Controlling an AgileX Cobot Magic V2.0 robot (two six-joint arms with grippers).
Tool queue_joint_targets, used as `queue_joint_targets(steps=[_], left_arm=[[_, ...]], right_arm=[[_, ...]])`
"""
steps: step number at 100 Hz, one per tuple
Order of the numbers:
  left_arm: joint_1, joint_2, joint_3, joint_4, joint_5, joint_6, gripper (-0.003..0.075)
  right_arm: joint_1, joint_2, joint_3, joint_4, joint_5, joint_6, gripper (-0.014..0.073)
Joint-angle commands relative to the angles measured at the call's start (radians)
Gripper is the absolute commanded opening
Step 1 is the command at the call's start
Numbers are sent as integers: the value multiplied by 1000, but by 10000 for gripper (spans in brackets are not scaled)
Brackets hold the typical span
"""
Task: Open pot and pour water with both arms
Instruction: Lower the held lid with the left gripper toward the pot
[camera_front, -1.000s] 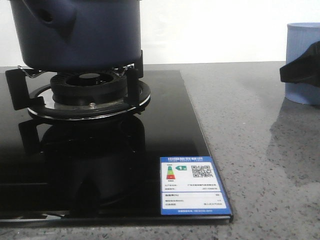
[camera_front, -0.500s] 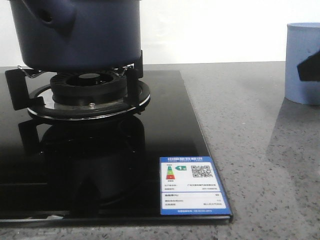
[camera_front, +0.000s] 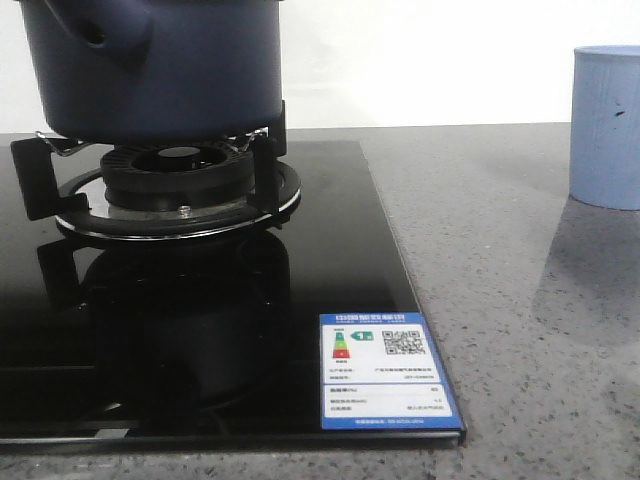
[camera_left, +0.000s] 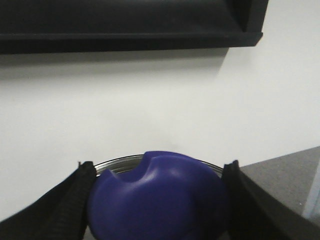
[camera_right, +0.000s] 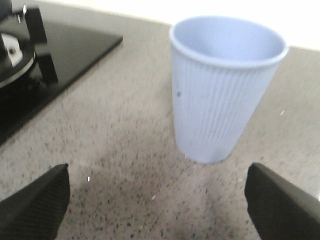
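2 arms | L gripper (camera_left: 157, 200) pinches lid knob (camera_left: 160, 195) | R gripper (camera_right: 157, 200) spread before cup (camera_right: 225, 90) | risk: knob slips, lid drops onto pot (camera_front: 160, 70)

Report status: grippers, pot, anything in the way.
Left gripper fingers around the lid knob. Right gripper open, facing the cup. Pot on burner. Nothing blocking.

This looks like a kitchen. At the left of the front view a black glass stove (camera_front: 330, 260) with a round gas burner (camera_front: 178, 180) sits in a gray speckled table (camera_front: 500, 280). A white wall (camera_front: 420, 60) stands behind it.
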Motion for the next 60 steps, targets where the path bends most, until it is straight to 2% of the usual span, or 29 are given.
queue_joint_targets(steps=[1, 20, 60], left_arm=[[-33, 13, -37, -1, -134, 0, 411], [-82, 85, -37, -7, -185, -2, 411], [-112, 200, -37, -7, -270, -4, 411]], right_arm=[[-5, -57, -23, 17, -5, 22, 641], [-5, -105, -23, 0, -5, 49, 641], [-5, -105, -23, -5, -8, 56, 641]])
